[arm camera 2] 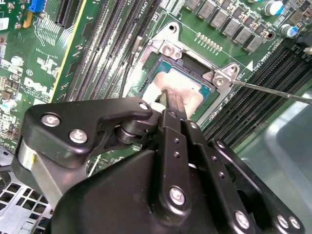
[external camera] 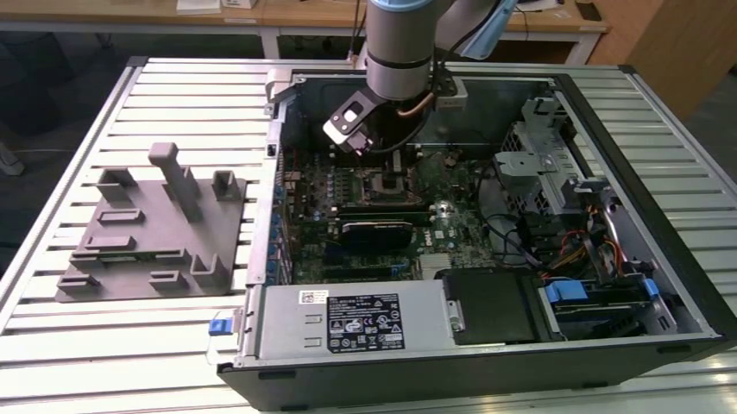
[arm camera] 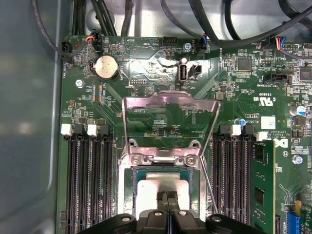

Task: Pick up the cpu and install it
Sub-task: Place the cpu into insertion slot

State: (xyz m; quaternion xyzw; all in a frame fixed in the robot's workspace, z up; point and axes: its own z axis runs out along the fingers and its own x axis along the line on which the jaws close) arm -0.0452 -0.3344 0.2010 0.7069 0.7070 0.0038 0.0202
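Placement is looking like the step in hand: the cpu is lying flat, pale top up, inside the square socket frame on the green motherboard. In both wrist views it is sitting level within the frame rather than tilted. The gripper is hanging directly over it, with the fingertips coming down onto or just above the middle of the metal top; I cannot tell whether they are actually touching. The two fingers are pressing together with no gap worth naming, and nothing is sitting between them, so the claw is not carrying the chip.

Around the socket, the hinged load plate is standing raised and the thin lever is sticking out free to one side, so by my judgement the chip is resting unclamped. Any further move is therefore calling for a straight, gentle motion that is not dragging the loose chip sideways. Rows of memory slots are flanking the socket. In the exterior view the arm is reaching into the open computer case, well apart from the grey fixture.
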